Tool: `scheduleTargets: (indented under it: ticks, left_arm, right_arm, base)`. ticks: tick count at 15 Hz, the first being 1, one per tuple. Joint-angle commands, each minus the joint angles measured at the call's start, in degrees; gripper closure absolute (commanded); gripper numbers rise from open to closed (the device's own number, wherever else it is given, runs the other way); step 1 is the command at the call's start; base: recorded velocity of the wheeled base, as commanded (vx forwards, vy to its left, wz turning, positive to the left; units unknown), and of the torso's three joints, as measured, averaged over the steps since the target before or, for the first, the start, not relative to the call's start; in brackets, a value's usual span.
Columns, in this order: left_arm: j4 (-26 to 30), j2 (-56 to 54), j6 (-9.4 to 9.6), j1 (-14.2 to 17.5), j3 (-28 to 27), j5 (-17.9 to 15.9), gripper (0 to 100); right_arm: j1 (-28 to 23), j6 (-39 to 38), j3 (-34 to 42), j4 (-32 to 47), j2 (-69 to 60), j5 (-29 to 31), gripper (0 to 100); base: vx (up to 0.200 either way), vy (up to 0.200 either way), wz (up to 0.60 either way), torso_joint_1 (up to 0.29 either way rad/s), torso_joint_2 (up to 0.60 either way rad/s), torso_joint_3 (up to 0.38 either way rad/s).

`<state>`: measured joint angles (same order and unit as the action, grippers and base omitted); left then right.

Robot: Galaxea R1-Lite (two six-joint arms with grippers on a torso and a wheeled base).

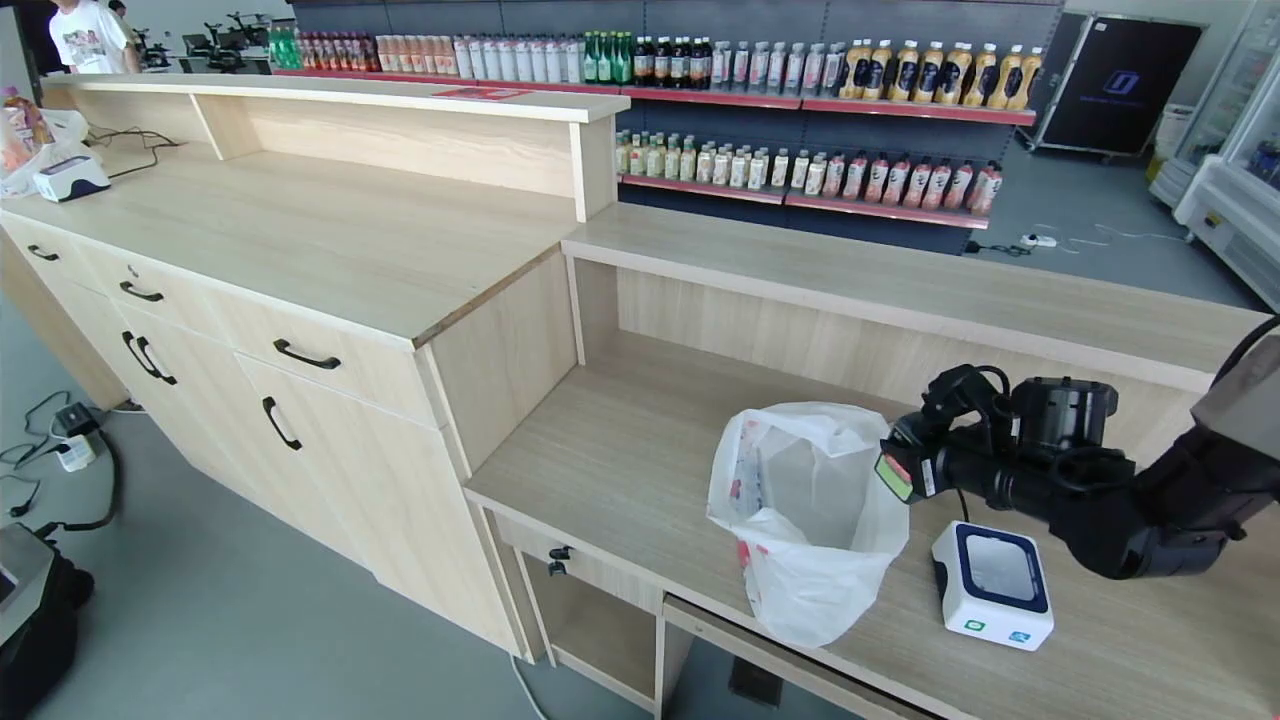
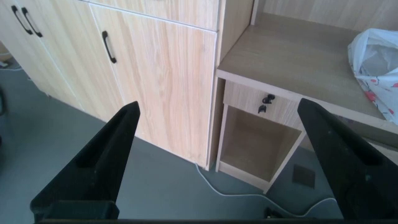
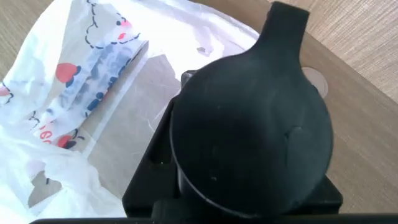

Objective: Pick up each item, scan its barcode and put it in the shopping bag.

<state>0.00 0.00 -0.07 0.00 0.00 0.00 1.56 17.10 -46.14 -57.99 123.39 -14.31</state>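
Right hand (image 1: pixel 897 474): at the end of the arm that comes in from the robot's right, level with the rim of the shopping bag and touching or almost touching its right edge. It is clenched on something.
Black shape (image 3: pixel 249 124): a rounded dark mass close to the right wrist camera, in front of the bag's mouth. What it is cannot be told.
Shopping bag (image 1: pixel 812 530): white plastic, standing on the lower desk (image 1: pixel 620 440) with its mouth open upward.
Print in the bag (image 3: pixel 102 78): a strip of blue and red pattern along the inner wall. It may be a packet or the bag's own print.
Scanner (image 1: pixel 993 584): a white box with a dark-rimmed window on top, on the desk just beside the bag, on the robot's right and below the right arm.
Left hand (image 2: pixel 217 106): released, its two dark fingers (image 2: pixel 93 168) spread wide with nothing between them, hanging over the floor in front of the cabinet doors (image 2: pixel 158 74).
Drawer (image 2: pixel 267 104): under the desk's edge, with a key in its lock.
Shelves (image 1: pixel 800 100): rows of bottles well behind the desk.
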Motion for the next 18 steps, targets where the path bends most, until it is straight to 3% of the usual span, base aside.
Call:
scheduleTargets:
  ticks: [1,9,18]
  left_arm:
    - [0.0,0.0,-0.01,0.0,0.0,0.0,0]
    - [0.0,0.0,-0.01,0.0,0.0,0.0,0]
    - [0.0,0.0,-0.01,0.0,0.0,0.0,0]
  right_arm:
    - [1.0,0.0,-1.3,-0.1,3.9,-0.2,100]
    - [3.1,-0.3,-11.0,0.1,12.0,-0.5,100]
    - [3.4,-0.2,-11.3,-1.8,16.3,-0.5,100]
  base:
    - [0.0,0.0,0.0,0.0,0.0,0.0]
    - [0.0,0.0,0.0,0.0,0.0,0.0]
    - [0.0,0.0,0.0,0.0,0.0,0.0]
